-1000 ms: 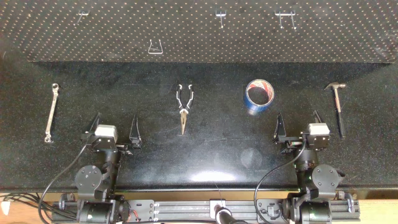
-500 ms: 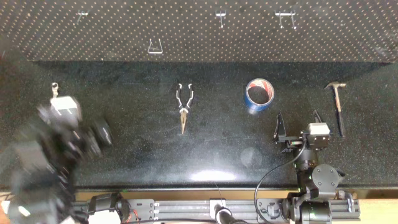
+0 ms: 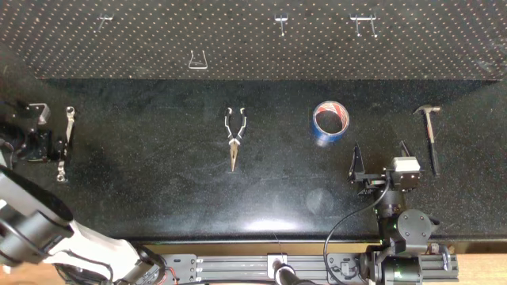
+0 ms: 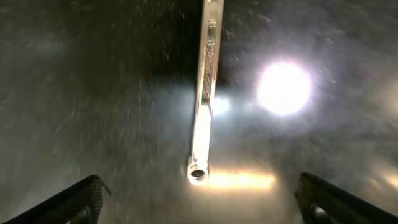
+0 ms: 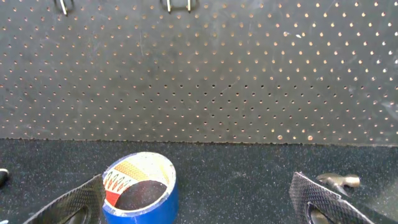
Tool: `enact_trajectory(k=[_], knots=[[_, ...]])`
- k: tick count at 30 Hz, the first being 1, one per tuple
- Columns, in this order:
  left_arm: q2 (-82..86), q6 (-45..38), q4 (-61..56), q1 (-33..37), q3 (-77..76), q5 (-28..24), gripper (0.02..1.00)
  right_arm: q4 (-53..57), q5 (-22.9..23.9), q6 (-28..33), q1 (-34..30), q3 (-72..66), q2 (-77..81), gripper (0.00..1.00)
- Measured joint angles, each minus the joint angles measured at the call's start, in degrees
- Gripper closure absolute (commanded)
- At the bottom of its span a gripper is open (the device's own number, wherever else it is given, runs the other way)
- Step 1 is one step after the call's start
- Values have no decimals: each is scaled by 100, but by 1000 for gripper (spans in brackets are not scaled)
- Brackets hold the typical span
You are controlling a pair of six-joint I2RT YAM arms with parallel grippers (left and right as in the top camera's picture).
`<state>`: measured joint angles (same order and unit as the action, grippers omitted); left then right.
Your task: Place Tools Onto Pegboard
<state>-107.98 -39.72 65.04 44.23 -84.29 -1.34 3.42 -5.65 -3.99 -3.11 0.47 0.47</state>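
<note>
Left gripper [image 4: 199,180] gapes wide and empty over the wrench [image 4: 205,93]. Right gripper [image 3: 379,150] also spread, empty, near the tape [image 3: 330,121].

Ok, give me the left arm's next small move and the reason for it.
Probably lower the left claw straight down. Its fingers are open and stand to either side of the wrench, which lies flat on the table with its ring end between them. The claw looks to be above it, so closing now would likely miss.
</note>
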Motion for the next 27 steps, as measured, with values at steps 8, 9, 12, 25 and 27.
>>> enact_trajectory(k=[8,9,12,25,27], knots=[[-848,55,-525,-520,4,391,23,0,0,0,0,0,0,27],[-848,98,-551,-516,4,527,23,0,0,2,0,0,0,27],[-848,101,-553,-516,7,533,23,0,0,0,0,0,0,27],[-831,295,-815,-516,251,343,989,0,0,0,0,0,0,27],[-625,640,-782,-518,369,365,989,0,0,0,0,0,0,27]])
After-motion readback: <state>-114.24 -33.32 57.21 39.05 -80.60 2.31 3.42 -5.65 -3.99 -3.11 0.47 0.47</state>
